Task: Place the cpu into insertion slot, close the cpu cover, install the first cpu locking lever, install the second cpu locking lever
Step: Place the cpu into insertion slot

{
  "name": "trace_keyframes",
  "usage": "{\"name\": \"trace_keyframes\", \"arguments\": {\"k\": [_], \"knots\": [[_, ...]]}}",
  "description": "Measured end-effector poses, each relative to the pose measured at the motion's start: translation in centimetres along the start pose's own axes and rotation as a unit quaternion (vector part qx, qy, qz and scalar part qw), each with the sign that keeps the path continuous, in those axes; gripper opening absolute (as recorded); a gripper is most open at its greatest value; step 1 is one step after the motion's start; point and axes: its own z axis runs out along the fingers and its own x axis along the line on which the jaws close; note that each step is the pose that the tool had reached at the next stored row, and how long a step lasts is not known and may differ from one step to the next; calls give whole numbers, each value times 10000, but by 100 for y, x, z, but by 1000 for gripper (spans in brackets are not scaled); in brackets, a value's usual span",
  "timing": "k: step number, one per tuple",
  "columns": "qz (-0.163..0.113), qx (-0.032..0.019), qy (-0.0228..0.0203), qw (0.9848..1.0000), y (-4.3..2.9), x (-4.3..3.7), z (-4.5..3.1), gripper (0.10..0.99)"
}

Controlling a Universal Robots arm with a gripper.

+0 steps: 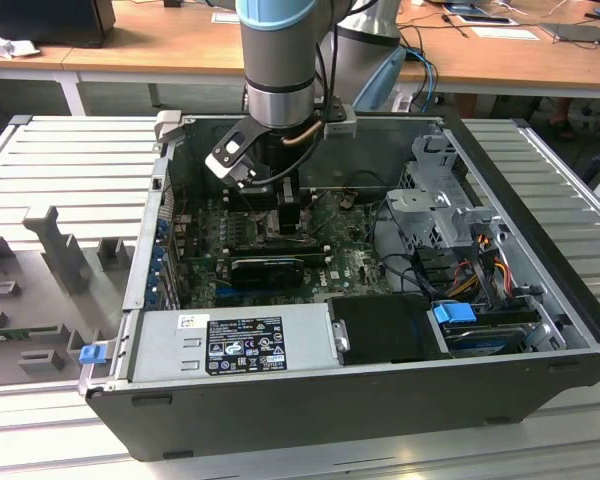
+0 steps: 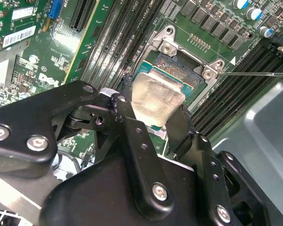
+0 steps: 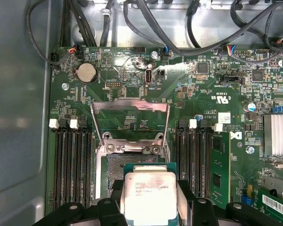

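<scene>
On the motherboard (image 3: 146,56), memory slots (image 3: 73,165) flank the insertion slot (image 3: 114,174), cpu cover (image 3: 132,106) raised; jaws clamp the cpu (image 3: 148,195) over it.

Open black computer case (image 1: 360,400) on ribbed grey desk (image 1: 70,160). Inside: grey power supply (image 1: 230,345) along one wall, black graphics card (image 1: 268,268) over green board (image 1: 355,265). In the first wrist view, coin battery (image 3: 87,73) near black cables (image 3: 80,23), long memory slots (image 3: 73,165) close by.

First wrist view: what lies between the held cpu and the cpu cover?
The open insertion slot, its dark contact field bare, lies between the cpu in the gripper and the raised cpu cover, in the first wrist view.
</scene>
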Motion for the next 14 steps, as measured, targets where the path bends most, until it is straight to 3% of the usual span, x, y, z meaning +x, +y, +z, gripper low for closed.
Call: {"name": "trace_keyframes", "arguments": {"k": [9, 14], "knots": [[0, 0, 0, 10000, 0, 49, 3, 529], [23, 0, -2, 10000, -10, 68, 106, 529]]}}
